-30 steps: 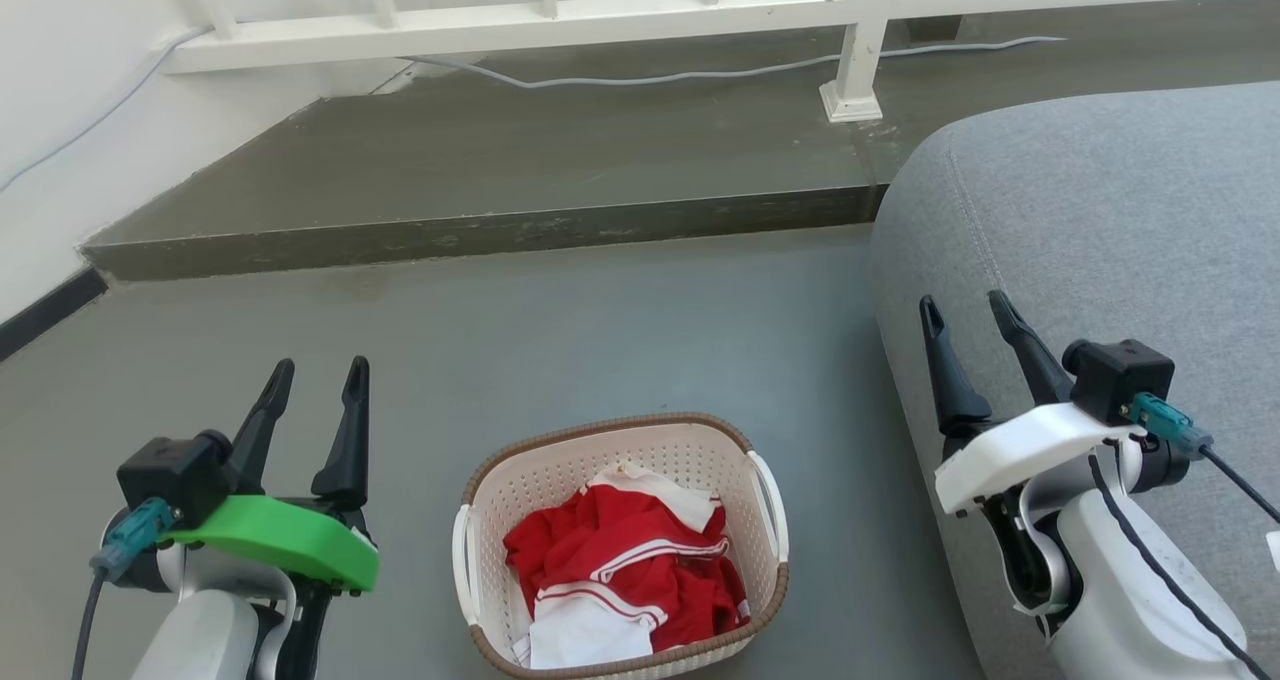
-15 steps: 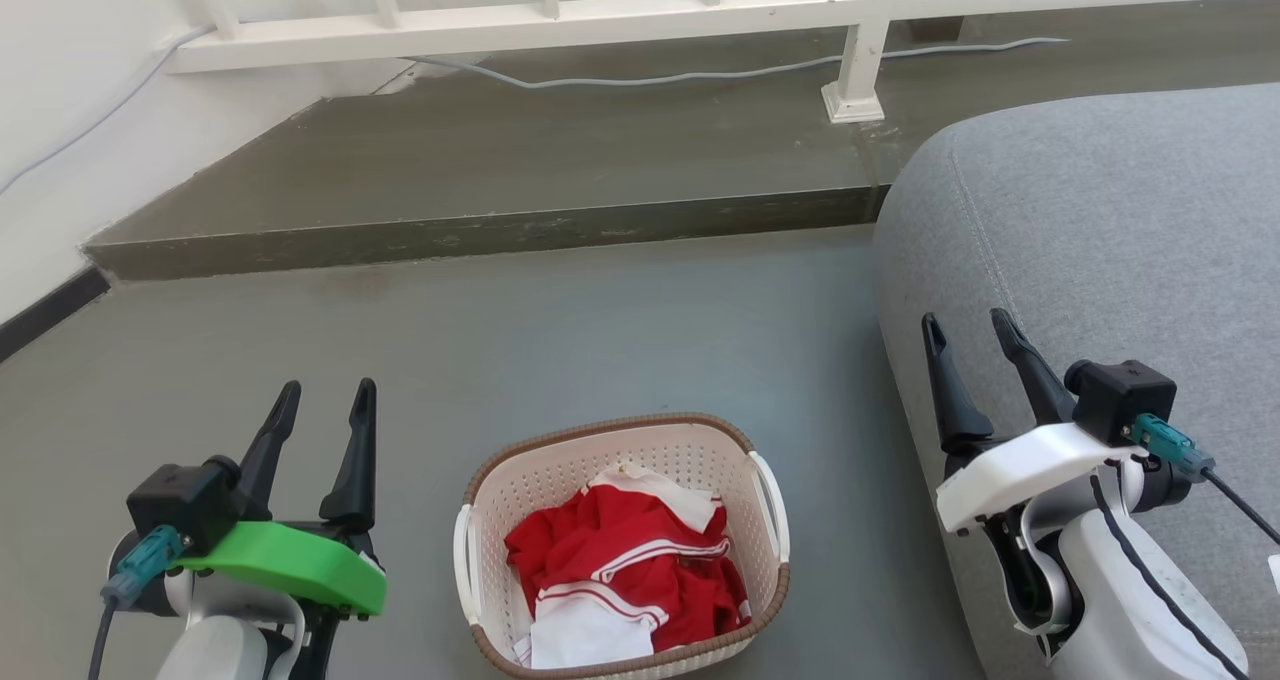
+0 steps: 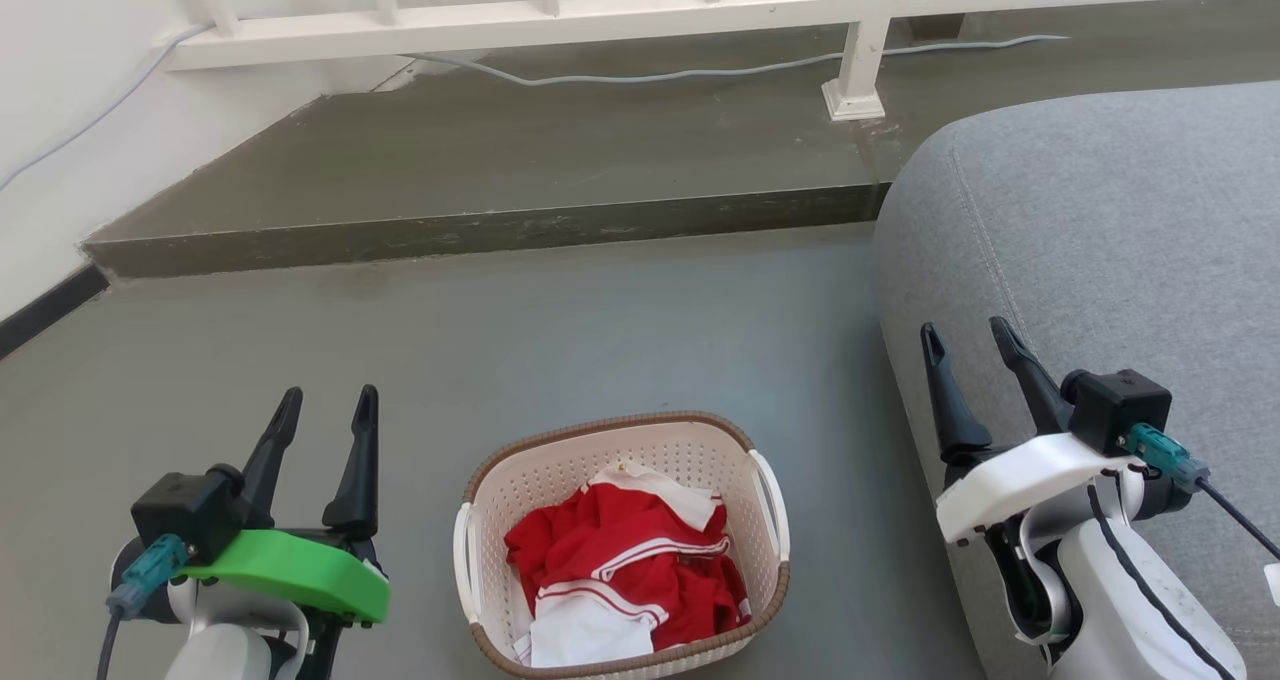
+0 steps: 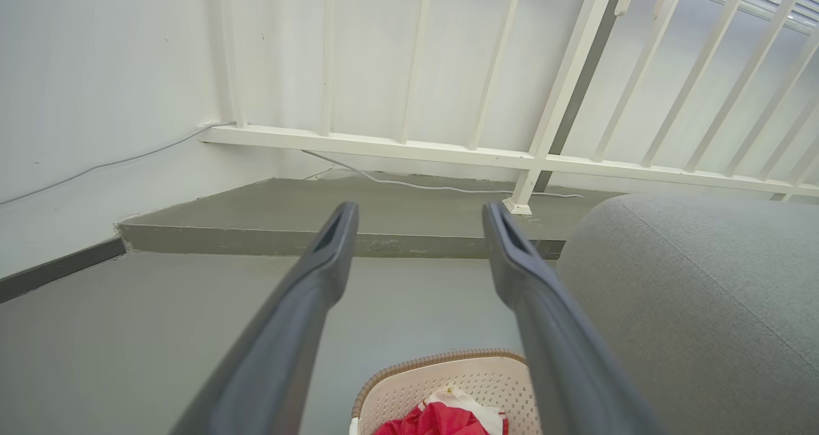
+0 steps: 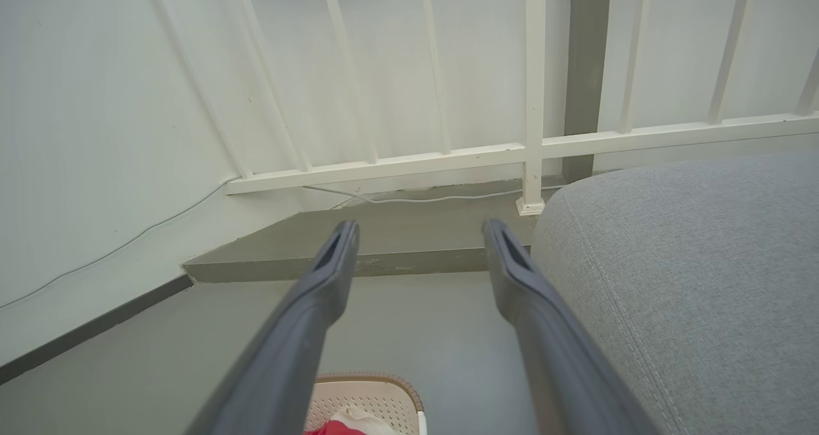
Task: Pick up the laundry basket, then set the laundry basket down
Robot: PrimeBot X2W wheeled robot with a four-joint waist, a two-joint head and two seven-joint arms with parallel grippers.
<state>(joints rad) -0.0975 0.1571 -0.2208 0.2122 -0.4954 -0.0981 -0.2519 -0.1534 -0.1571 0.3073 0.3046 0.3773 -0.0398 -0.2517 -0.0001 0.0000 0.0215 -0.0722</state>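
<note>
The laundry basket [image 3: 690,448] stands on the grey floor at the bottom centre of the head view, cream-white and perforated with a brown rim, red and white clothes inside. Its far rim also shows low in the left wrist view [image 4: 441,358] and in the right wrist view [image 5: 368,379]. My left gripper [image 3: 329,406] is open to the left of the basket, apart from it and empty. Over the sofa's edge to the basket's right, my right gripper [image 3: 967,338] is open with nothing between its fingers.
A grey sofa [image 3: 1100,230] fills the right side, close to the basket. A raised floor step [image 3: 480,232] runs across behind, with a white railing [image 3: 600,10] and a grey cable [image 3: 650,75] beyond. A white wall [image 3: 60,110] stands on the left.
Both grippers have sunk lower in the head view, staying open. The basket has not moved.
</note>
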